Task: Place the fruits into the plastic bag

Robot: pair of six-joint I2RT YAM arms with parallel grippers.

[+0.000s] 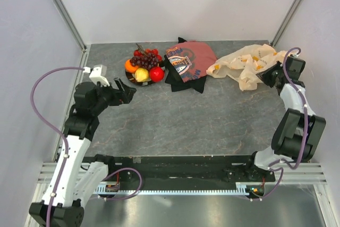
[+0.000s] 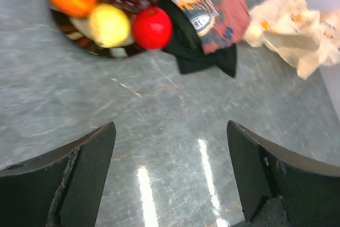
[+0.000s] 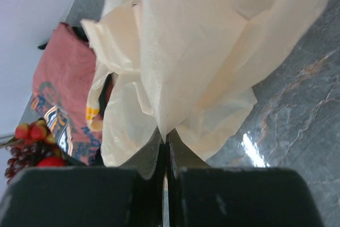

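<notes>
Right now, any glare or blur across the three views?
Left wrist: two white glare streaks on the table between the fingers of the open left gripper; the apple and its neighbours look soft. Right wrist: the plastic bag, pinched in the right gripper, fills the frame; one glare patch on the table beside it. Top external: even light, sharp.

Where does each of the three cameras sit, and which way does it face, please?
Top external: above and behind the bases, looking down at the table; left arm and right arm show.
Left wrist: on the left arm, facing the fruits and printed cloth; the open left tool frames the bottom.
Right wrist: on the right arm, facing the plastic bag; the right tool, shut on it, shows below.
Shared: all three show cloth and bag.
</notes>
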